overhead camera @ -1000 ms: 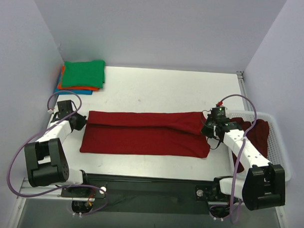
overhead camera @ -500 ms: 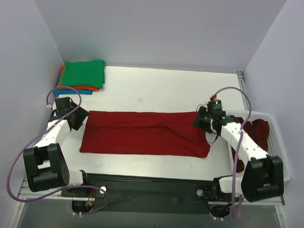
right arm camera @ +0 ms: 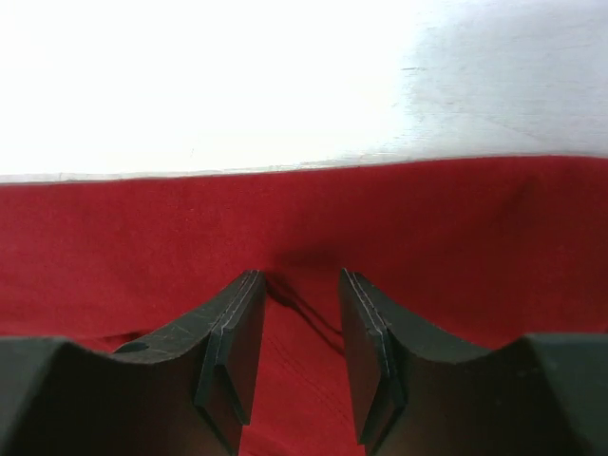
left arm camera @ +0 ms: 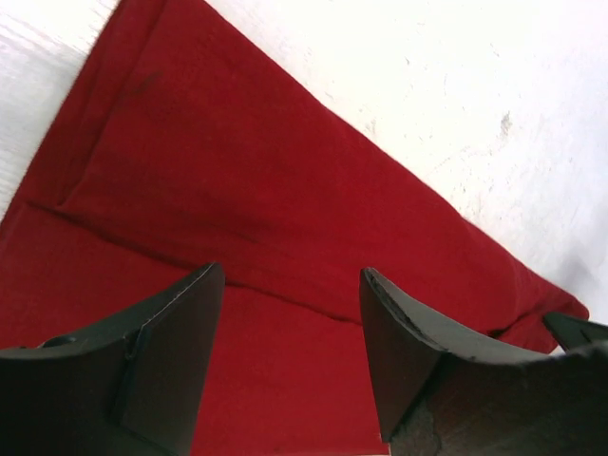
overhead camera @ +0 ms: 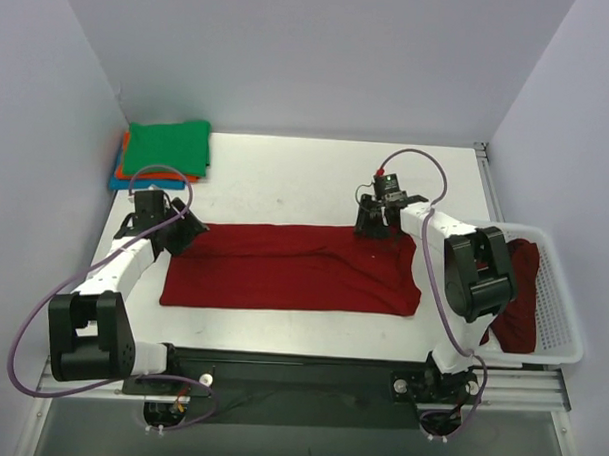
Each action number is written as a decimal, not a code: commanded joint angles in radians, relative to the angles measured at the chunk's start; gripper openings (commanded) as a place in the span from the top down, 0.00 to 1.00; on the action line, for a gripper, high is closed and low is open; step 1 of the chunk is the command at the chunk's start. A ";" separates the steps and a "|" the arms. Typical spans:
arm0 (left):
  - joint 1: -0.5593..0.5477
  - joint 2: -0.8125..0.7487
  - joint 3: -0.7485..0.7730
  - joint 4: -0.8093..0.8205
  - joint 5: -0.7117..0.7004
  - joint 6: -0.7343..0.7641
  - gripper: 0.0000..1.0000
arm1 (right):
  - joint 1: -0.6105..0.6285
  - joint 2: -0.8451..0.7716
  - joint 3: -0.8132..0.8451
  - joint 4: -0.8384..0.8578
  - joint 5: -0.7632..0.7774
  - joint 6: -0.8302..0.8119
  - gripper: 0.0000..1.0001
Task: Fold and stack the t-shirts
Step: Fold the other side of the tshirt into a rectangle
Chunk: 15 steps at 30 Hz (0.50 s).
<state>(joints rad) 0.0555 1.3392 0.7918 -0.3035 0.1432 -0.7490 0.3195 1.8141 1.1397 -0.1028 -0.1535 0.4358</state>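
Observation:
A dark red t-shirt (overhead camera: 283, 277) lies folded into a long flat strip across the near half of the table. My left gripper (overhead camera: 184, 229) hovers over the strip's far left corner. In the left wrist view its jaws (left arm camera: 290, 274) stand wide open with only the red cloth (left arm camera: 237, 190) beneath. My right gripper (overhead camera: 373, 225) is at the strip's far edge, right of the middle. Seen from the right wrist, it (right arm camera: 299, 277) is open, its fingers down on the red cloth (right arm camera: 142, 237) with a small crease between them. More t-shirts sit folded at the far left, green (overhead camera: 167, 148) on orange (overhead camera: 156, 175) on blue (overhead camera: 126, 184).
A white slotted basket (overhead camera: 557, 297) stands at the right edge of the table with dark red cloth (overhead camera: 517, 295) heaped inside. The white table (overhead camera: 286, 177) ends at walls on the left, back and right. The right arm's links arch over the basket's near left side.
Both grippers have opened and left the ends of the strip. The left one moved a little right and away onto the far left corner; the right one slid left along the far edge.

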 commanded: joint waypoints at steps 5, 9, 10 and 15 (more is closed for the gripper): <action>-0.014 -0.021 0.029 0.024 0.053 0.025 0.31 | 0.052 0.043 0.060 -0.008 -0.003 -0.031 0.63; -0.020 -0.017 0.029 0.029 0.058 0.023 0.31 | 0.070 0.059 0.058 -0.008 0.008 -0.020 0.63; -0.019 -0.017 0.027 0.029 0.058 0.023 0.31 | 0.073 0.062 0.058 -0.011 0.012 -0.020 0.64; -0.019 -0.015 0.020 0.033 0.065 0.022 0.31 | 0.078 0.045 0.038 -0.011 0.015 -0.005 0.80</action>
<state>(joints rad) 0.0387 1.3392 0.7918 -0.3023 0.1905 -0.7425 0.3950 1.8648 1.1690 -0.0978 -0.1539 0.4210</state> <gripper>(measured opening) 0.688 0.224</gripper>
